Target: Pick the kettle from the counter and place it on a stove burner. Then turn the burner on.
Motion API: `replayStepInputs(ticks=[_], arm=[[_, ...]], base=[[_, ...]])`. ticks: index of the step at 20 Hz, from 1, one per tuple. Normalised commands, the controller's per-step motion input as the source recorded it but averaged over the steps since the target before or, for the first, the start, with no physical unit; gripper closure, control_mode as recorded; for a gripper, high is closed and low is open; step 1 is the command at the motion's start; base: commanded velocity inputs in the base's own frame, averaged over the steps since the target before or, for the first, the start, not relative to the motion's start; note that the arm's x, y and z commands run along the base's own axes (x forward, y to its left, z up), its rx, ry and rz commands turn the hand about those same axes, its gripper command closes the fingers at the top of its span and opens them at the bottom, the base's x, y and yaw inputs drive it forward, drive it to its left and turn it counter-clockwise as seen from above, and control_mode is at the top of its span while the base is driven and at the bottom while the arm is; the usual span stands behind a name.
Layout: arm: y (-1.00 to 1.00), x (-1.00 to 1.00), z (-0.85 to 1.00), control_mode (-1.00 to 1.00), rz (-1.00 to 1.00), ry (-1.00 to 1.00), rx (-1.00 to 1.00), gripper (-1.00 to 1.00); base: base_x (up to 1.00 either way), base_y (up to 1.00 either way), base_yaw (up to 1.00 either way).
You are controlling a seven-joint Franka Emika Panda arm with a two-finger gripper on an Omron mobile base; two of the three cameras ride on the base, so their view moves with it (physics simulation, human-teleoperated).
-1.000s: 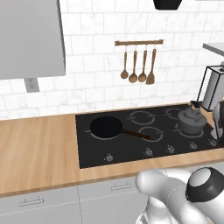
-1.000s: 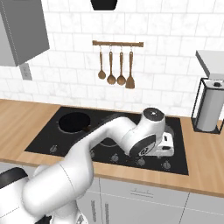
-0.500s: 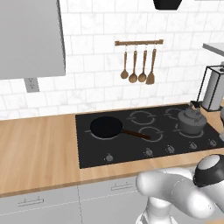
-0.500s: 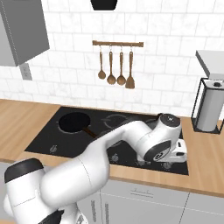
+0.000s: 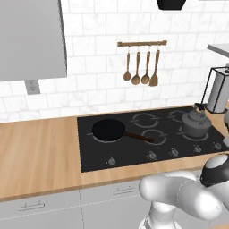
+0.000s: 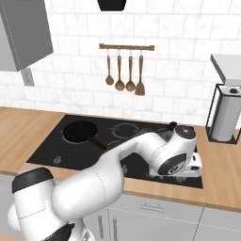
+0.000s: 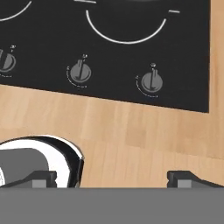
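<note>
Everything I see is evenly and softly lit, with no clear light source and almost no cast shadows. The cooktop (image 5: 147, 134) shows no glare. My hand camera's picture is slightly soft and grainy on the counter (image 7: 144, 144); both base pictures are sharp, without edge distortion.

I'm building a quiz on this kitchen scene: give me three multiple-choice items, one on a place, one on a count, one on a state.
1. Where is the kettle?
A. on the counter
B. on the right of the cooktop
C. in the frying pan

2. How many utensils hang on the wall rail?
A. two
B. four
C. six

3. The gripper is:
A. open, empty
B. shut on the kettle
C. shut on a knob

Answers: 1 B, it sits on the black glass; 2 B, four hang side by side; 3 A, fingertips stand apart over bare counter.
</note>
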Motion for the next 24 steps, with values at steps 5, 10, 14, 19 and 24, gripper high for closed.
replayStepInputs(ticks=[5,10,14,19,24], arm=[[0.00,0.29,-0.47,-1.00,0.00,0.01,0.00,-1.00],[-0.02,0.46,-0.20,-1.00,0.00,0.02,0.00,-1.00],[-0.27,0.47,-0.04,-1.00,0.00,0.02,0.00,-1.00],[-0.45,0.27,-0.15,-1.00,0.00,0.00,0.01,-1.00],[-0.37,0.09,-0.14,-1.00,0.00,0.00,0.03,-1.00]], base=[[0.00,0.00,0.00],[0.00,0.00,0.00],[0.00,0.00,0.00],[0.00,0.00,0.00],[0.00,0.00,0.00]])
